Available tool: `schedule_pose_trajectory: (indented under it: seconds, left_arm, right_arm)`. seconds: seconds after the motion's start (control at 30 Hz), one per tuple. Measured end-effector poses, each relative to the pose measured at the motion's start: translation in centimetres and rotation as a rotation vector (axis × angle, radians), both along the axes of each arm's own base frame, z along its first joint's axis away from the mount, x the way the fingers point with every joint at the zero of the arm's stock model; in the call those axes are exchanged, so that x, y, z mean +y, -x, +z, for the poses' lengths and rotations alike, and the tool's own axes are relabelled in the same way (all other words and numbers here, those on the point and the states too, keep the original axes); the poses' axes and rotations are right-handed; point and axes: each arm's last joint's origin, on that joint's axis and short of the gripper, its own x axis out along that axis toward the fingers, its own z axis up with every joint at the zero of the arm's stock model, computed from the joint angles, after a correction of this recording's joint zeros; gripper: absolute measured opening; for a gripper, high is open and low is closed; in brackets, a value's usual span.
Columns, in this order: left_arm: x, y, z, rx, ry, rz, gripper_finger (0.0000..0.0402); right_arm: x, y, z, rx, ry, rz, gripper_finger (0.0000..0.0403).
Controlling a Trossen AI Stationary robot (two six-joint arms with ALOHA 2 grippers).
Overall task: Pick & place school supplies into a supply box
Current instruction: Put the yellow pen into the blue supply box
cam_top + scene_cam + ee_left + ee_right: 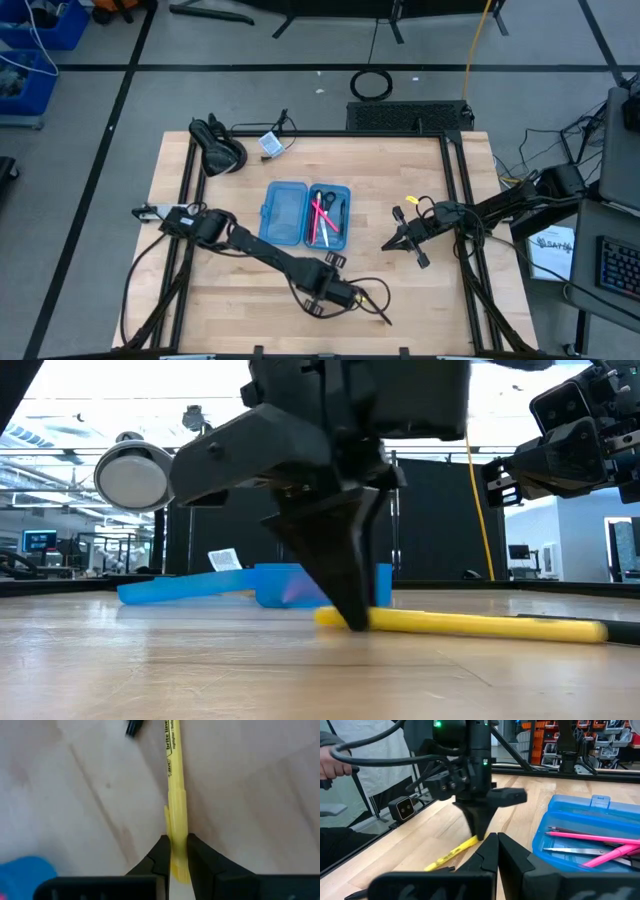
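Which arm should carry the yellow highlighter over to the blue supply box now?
Left. Its claw is already closed around the yellow highlighter on the table, close to the supply box. The right claw hangs empty, off to the box's other side.

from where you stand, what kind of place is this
Probably a robotics lab or workshop. The wooden table sits in a black metal frame, cables lie across the taped floor, and monitors and orange parts shelving stand behind.

Overhead cam straight down; low cam at tabletop level, close behind left gripper (352, 622). Wrist cams look past own fingers. All share yellow highlighter (176, 785) in left's fingers.
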Motion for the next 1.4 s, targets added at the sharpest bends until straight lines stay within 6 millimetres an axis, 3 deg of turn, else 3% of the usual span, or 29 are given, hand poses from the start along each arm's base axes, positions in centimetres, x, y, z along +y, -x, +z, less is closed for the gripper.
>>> schedule_pose_trajectory:
  seconds: [0.23, 0.37, 0.6, 0.77, 0.93, 1.07, 1.23, 1.4]
  left_arm:
    - [0.2, 0.4, 1.4, -0.015, -0.029, 0.018, 0.0034]
    - [0.2, 0.5, 1.9, -0.011, -0.042, 0.026, 0.0003]
    - [0.3, 0.4, 2.2, -0.029, -0.015, 0.111, 0.0033]
    - [-0.4, 1.4, 5.1, -0.084, 0.004, 0.106, 0.0005]
    - [-1.3, 4.8, 10.1, -0.187, -0.019, 0.137, 0.0003]
    - [-0.8, 8.8, 12.1, -0.343, -0.003, 0.147, 0.0002]
    - [2.6, 13.6, 10.7, -0.574, 0.188, 0.104, 0.0002]
    - [6.9, 18.2, 7.5, -0.849, 0.412, 0.155, 0.0002]
  right_arm:
    - [0.0, 0.0, 0.0, 0.001, 0.0, 0.0, 0.0]
    - [0.0, 0.0, 0.0, 0.0, 0.0, 0.0, 0.0]
    - [0.0, 0.0, 0.0, 0.001, -0.003, 0.0, 0.0]
    - [0.0, 0.0, 0.0, 0.003, -0.007, 0.0, 0.0]
    - [0.0, 0.0, 0.1, 0.003, -0.022, -0.003, 0.0]
    - [0.0, -0.1, 0.1, 0.0, -0.021, -0.008, 0.0]
    - [0.6, -0.3, -0.3, 0.081, -0.008, 0.026, 0.0]
    - [2.5, -3.3, 2.1, 0.231, 0.064, -0.068, 0.0]
